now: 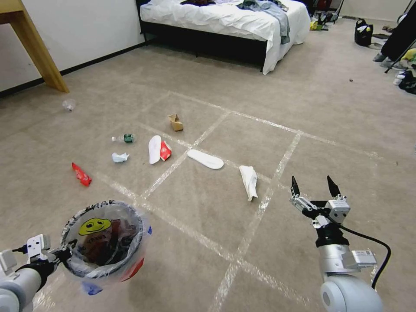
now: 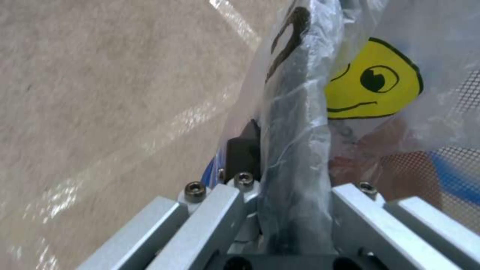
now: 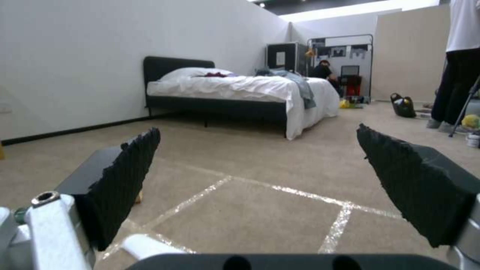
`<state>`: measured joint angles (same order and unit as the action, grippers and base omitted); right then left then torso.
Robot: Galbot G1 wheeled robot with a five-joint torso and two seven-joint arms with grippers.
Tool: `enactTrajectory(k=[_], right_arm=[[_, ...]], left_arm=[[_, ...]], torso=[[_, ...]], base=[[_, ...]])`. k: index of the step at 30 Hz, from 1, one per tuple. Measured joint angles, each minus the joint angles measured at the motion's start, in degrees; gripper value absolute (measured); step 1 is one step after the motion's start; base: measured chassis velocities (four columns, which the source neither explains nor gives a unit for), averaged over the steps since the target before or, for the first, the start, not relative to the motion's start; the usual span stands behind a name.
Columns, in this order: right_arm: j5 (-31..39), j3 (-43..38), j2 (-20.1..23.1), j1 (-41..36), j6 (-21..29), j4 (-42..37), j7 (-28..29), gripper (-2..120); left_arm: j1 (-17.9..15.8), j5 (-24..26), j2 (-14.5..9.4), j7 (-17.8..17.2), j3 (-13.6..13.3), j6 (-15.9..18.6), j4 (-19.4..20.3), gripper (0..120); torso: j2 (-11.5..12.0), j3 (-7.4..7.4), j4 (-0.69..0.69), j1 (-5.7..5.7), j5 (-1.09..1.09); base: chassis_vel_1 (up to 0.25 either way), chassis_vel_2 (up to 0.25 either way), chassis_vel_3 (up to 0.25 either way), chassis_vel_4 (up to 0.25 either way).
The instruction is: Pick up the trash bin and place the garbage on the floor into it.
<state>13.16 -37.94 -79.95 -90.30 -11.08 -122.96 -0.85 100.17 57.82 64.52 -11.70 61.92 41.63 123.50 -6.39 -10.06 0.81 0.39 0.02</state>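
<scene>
Two grippers are seen: the left gripper is clamped on the rim of the small round red trash bin lined with clear plastic, held near left. The right gripper is spread wide and empty, with the scattered white, red and brown garbage lying farther off on the beige carpet.

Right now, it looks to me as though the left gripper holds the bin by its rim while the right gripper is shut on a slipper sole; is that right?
Not quite. The left gripper does hold the bin by its rim, but the right gripper is open and empty, as the right wrist view shows. The sole lies on the floor.
</scene>
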Motion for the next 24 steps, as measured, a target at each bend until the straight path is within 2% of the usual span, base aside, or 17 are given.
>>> enactTrajectory(k=[16, 24], right_arm=[[0.0, 0.3, -0.2, 0.6, 0.1, 0.4, 0.4, 100], [-0.2, 0.3, -0.1, 0.1, 0.0, 0.1, 0.5, 100]], left_arm=[[-0.2, 0.1, -0.2, -0.1, 0.0, -0.1, 0.0, 1], [0.0, -0.1, 0.0, -0.1, -0.3, -0.2, 0.0, 1]], torso=[[0.0, 0.00, 0.00, 0.01, -0.01], [0.0, 0.00, 0.01, 0.01, -0.01]], base=[[-0.194, 0.195, 0.196, -0.201], [-0.132, 0.131, 0.131, -0.130]])
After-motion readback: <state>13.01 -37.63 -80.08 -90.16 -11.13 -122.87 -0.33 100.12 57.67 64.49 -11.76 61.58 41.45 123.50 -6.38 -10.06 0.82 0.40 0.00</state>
